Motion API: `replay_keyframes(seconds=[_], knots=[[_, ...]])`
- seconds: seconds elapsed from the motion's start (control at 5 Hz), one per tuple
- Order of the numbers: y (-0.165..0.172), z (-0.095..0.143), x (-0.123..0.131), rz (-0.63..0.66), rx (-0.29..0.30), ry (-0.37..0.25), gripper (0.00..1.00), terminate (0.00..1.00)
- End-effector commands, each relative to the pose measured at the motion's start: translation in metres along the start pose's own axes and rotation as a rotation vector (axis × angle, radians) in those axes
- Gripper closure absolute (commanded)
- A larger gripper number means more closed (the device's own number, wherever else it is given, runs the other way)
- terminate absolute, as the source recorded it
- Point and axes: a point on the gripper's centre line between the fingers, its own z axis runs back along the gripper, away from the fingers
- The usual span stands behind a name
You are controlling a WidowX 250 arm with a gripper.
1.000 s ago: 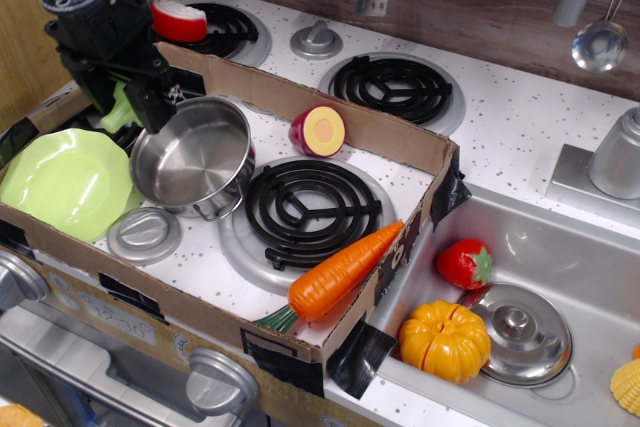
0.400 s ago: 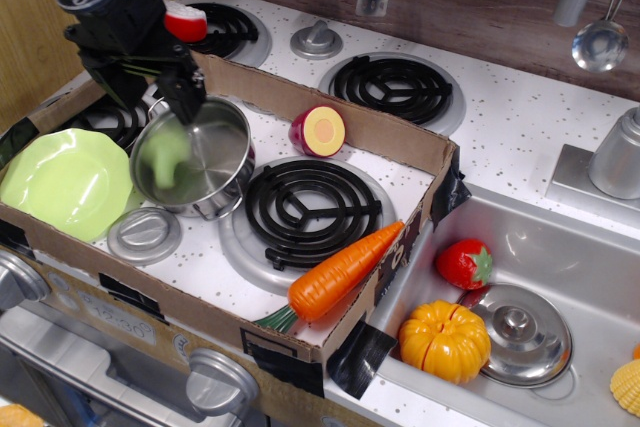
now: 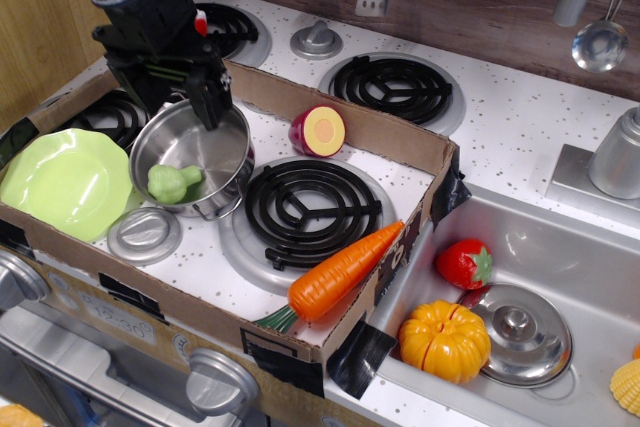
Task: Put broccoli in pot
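Broccoli lies on its side inside the shiny pot, at the near left part of the bottom. Just above the pot's far rim hangs the black gripper, its 2 fingers spread apart and holding nothing.

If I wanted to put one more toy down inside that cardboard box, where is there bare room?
Bare speckled patches: between the grey stove knob and the carrot along the front wall, and behind the front burner beside the purple half-fruit. The left end is crowded: plate, pot holding the broccoli, gripper above.
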Motion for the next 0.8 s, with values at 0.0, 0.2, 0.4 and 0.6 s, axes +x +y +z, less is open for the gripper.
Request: replay_keyframes(seconds=[0.0,0.2,0.4,0.6], knots=[[-0.0054,0.0315,0.017,-0.013,0.053,-0.048,0.0,0.0],[-0.0054,0.0315,0.017,-0.013,0.053,-0.048,0.0,0.0],[-0.0054,0.0315,0.017,-0.013,0.053,-0.048,0.0,0.0],[-0.0054,0.0315,0.017,-0.013,0.053,-0.048,0.0,1.0]])
